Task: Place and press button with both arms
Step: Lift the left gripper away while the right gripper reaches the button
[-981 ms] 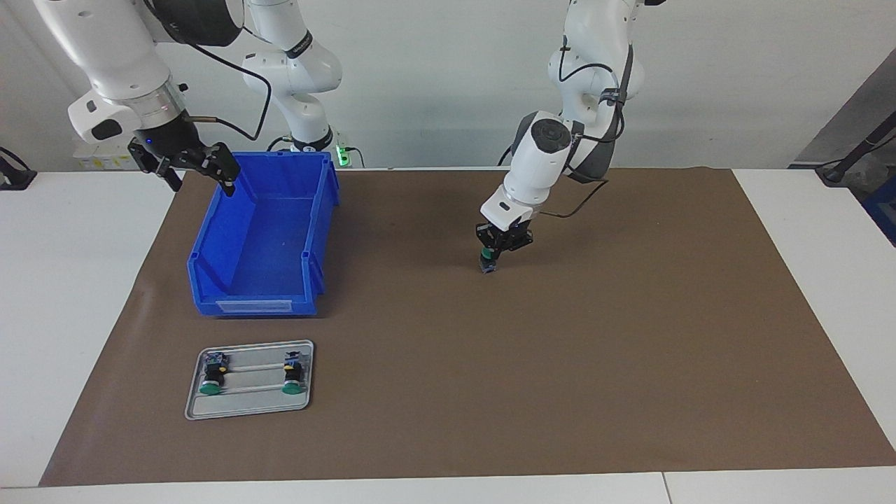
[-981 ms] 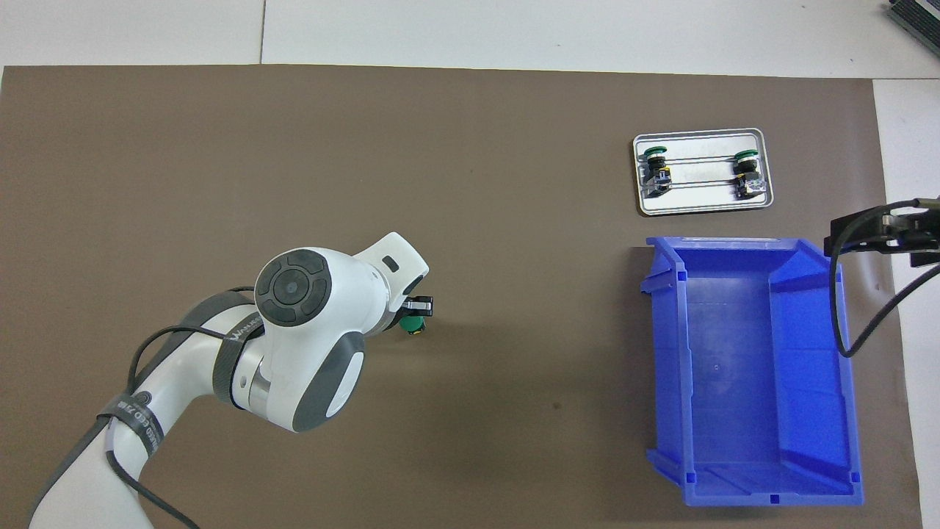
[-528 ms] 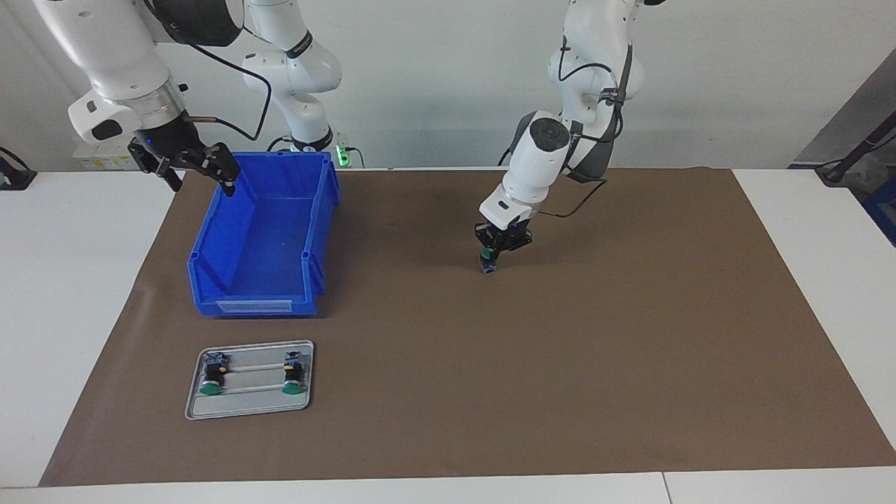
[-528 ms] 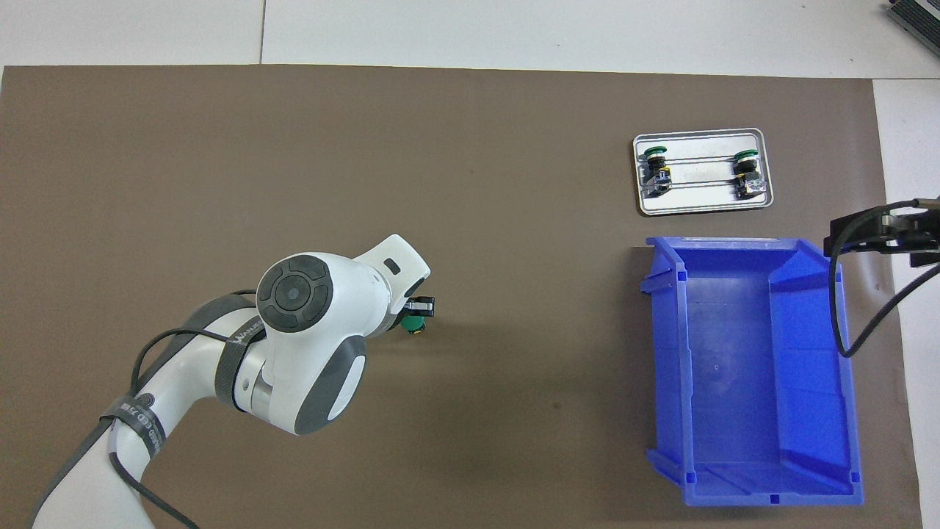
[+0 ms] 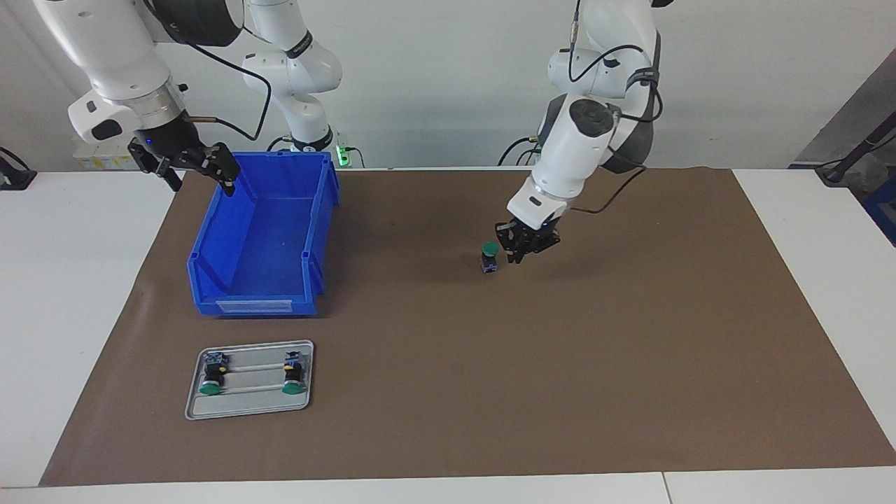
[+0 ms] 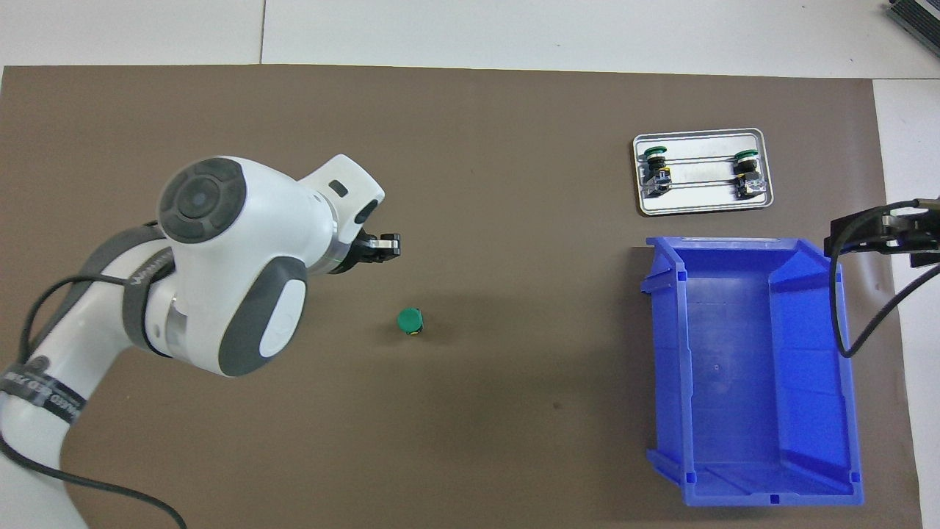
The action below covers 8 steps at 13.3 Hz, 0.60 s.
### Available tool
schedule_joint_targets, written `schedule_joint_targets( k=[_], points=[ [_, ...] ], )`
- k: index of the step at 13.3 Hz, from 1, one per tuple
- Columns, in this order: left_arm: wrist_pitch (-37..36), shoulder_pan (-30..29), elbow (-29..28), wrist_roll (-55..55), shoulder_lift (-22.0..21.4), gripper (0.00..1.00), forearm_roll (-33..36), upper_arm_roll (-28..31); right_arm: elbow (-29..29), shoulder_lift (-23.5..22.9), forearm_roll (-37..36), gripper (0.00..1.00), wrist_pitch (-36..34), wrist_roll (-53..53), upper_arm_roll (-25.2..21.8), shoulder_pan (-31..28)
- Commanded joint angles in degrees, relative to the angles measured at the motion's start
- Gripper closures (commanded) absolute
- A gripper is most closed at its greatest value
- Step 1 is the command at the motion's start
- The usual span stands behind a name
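Left pincer now off the button, lifted aside.

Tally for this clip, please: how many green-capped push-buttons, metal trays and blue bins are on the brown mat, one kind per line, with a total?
Green-capped push-buttons: 3, namely one standing alone on the mat and two lying in the tray
Grey metal tray: 1
Blue plastic bin: 1
Total: 5
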<state>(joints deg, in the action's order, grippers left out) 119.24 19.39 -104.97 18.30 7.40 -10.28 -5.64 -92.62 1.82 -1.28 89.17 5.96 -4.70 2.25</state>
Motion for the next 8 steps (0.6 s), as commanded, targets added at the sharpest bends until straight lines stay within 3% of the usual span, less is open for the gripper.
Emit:
schedule_joint_targets(
  k=[1,3,5,7,8],
  points=[
    [-8.3,-6.4,7.3,-5.8,1.1,0.84,0.9,-0.3,-1.1,1.1,1.1,0.0,0.4,-2.9,0.4,-0.9],
    [-11.7,-11.5,8.8,-11.1,0.5,0.83,1.1,-0.2,-0.7,0.8,1.1,0.0,1.3,-3.3,0.9,-0.1],
    [-15.6,-15.3,9.3,-15.2,-0.5,0.8,5.8,-0.2,-0.7,0.6,1.1,0.0,3.3,-2.1,2.3,1.8],
    [-15.4,-19.0,9.6,-16.5,-1.7,0.6,10.0,-0.2,-0.9,0.0,1.1,0.0,5.8,3.2,2.6,5.6],
    [-16.0,-20.0,11.2,-17.2,-1.9,0.54,10.0,-0.1,-1.0,-0.7,1.1,0.0,6.8,5.9,2.6,8.6]
  ],
)
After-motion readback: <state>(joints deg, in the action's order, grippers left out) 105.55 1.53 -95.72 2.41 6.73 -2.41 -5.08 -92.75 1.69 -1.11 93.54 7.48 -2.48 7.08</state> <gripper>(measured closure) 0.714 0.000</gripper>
